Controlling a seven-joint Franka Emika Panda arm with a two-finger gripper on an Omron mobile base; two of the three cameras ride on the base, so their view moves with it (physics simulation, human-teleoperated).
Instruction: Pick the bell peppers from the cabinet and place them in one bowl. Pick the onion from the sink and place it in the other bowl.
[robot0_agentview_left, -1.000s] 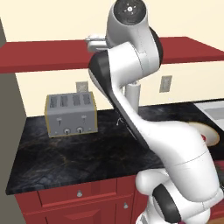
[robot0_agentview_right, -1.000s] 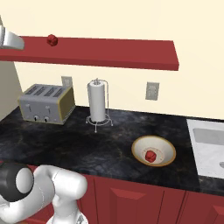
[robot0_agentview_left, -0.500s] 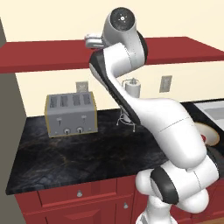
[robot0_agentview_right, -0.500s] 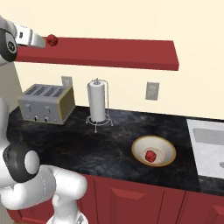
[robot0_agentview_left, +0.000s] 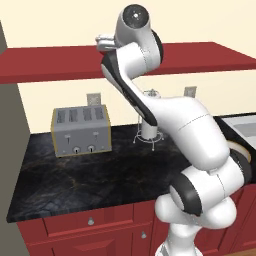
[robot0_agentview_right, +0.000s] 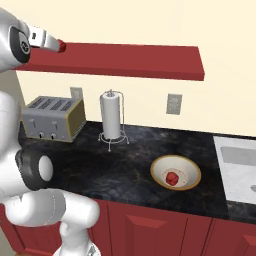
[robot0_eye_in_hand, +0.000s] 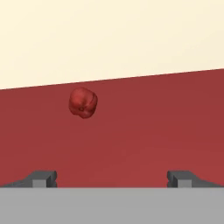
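A toaster (robot0_agentview_right: 52, 118) and paper towel stand (robot0_agentview_right: 111, 116) sit on the counter (robot0_agentview_right: 125, 160). One pepper (robot0_agentview_right: 172, 178) lies in the tan bowl (robot0_agentview_right: 176, 172); the other (robot0_eye_in_hand: 83, 102) rests on the cabinet (robot0_agentview_right: 130, 59), ahead of the raised arm's wide-open gripper (robot0_eye_in_hand: 112, 178).

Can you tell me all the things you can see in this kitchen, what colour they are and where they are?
bell peppers: two, dark red; one on the cabinet in front of the gripper, one in the tan bowl
cabinet: one, dark red, on the wall above the counter
tan bowl: one, pale tan with a brownish rim, on the counter near the sink
sink: one, pale grey-white, at the counter's right end
toaster: one, grey, at the back left of the counter
paper towel holder: one, white roll on a wire stand, beside the toaster
wall outlets: two, grey, on the wall
counter: one, black marbled
gripper: one, open, up at the cabinet
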